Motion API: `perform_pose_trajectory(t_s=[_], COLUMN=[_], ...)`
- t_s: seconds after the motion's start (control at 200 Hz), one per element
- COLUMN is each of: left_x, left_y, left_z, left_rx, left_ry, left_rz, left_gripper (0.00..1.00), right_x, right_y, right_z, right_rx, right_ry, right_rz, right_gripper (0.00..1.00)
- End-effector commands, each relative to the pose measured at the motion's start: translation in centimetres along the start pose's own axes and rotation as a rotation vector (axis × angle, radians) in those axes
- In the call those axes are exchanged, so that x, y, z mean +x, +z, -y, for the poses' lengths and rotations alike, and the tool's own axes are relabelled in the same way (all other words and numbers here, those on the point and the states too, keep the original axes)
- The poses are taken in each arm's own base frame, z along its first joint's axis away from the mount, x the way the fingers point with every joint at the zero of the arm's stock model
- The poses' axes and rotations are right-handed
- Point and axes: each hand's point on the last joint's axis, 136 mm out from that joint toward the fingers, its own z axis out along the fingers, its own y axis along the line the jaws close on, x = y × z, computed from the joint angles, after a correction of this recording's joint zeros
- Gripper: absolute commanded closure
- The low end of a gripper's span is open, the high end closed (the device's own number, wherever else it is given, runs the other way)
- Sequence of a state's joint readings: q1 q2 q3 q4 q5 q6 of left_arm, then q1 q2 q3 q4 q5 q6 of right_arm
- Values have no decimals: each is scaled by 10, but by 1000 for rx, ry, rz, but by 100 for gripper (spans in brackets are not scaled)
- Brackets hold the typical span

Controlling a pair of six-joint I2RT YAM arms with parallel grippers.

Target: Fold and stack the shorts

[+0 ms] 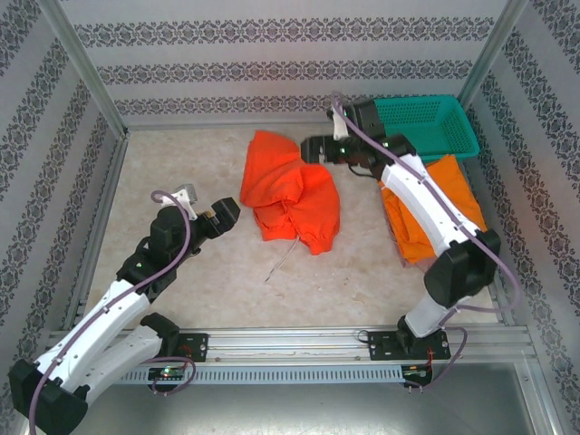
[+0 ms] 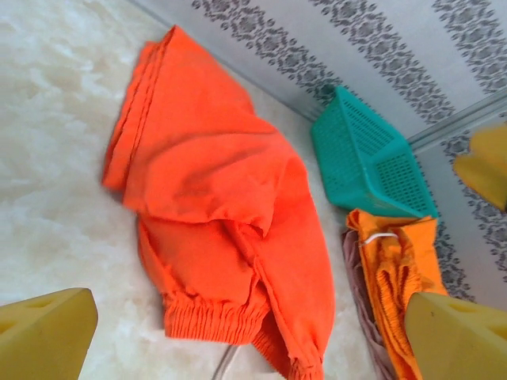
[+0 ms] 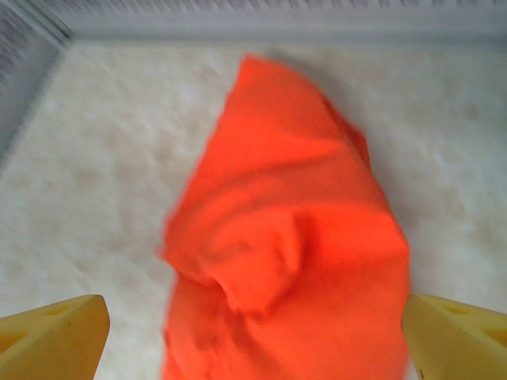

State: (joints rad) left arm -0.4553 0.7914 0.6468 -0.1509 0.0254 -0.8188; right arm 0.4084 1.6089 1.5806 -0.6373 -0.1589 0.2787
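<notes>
- Top external view: the red-orange shorts point(image 1: 290, 195) lie rumpled mid-table, half doubled over, gathered waist toward 6 o'clock.
- Right gripper point(image 1: 317, 148) hovers at their 1 o'clock corner, jaws spread wide, nothing held. The right wrist view has the cloth just below it.
- Left gripper point(image 1: 222, 213) waits at their 9 o'clock, also wide and empty, apart from the cloth.
- Orange shorts point(image 1: 449, 195) sit at the table's 3 o'clock, beside the teal basket point(image 1: 435, 122).
- My read: this fold isn't tidy yet. Best play is to pinch both far corners low, draw them evenly toward the waist with edges lined up, then press flat before carrying it onto the orange pair.
</notes>
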Motion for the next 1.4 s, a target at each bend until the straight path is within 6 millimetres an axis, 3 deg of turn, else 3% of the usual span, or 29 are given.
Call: perform_pose_trajectory(t_s=[0.0, 0.185, 0.25, 0.4, 0.55, 0.664, 0.764, 0.894, 1.004, 1.129, 1.394], left_x=[3, 13, 18, 39, 50, 54, 63, 80, 96, 112, 127], left_y=[6, 19, 25, 43, 58, 67, 79, 98, 115, 134, 169], left_z=[-5, -5, -4, -8, -13, -13, -16, -20, -28, -34, -32], left_rx=[-18, -4, 6, 6, 5, 11, 14, 17, 2, 0, 21], left_ry=[-17, -34, -35, -48, -66, -68, -71, -78, -86, -106, -141], left_rz=[-29, -70, -95, -189, -222, -238, -272, -341, -394, -451, -508], left_gripper=[0, 0, 0, 0, 0, 0, 1, 9, 15, 23, 24], right_x=[29, 136, 162, 201, 227, 237, 239, 236, 228, 221, 205], right_y=[-27, -9, -1, 18, 45, 66, 77, 78, 72, 65, 58], right_z=[-2, 2, 0, -1, 0, 8, 18, 19, 13, 9, -1], right_rx=[61, 194, 202, 275, 323, 385, 449, 429, 364, 313, 227], right_ry=[-85, -127, -122, -133, -128, -154, -179, -127, -74, -37, 13], right_rz=[31, -144, -194, -275, -366, -419, -445, -439, -403, -395, -364], right_gripper=[5, 7, 8, 13, 16, 30, 51, 77, 92, 100, 100])
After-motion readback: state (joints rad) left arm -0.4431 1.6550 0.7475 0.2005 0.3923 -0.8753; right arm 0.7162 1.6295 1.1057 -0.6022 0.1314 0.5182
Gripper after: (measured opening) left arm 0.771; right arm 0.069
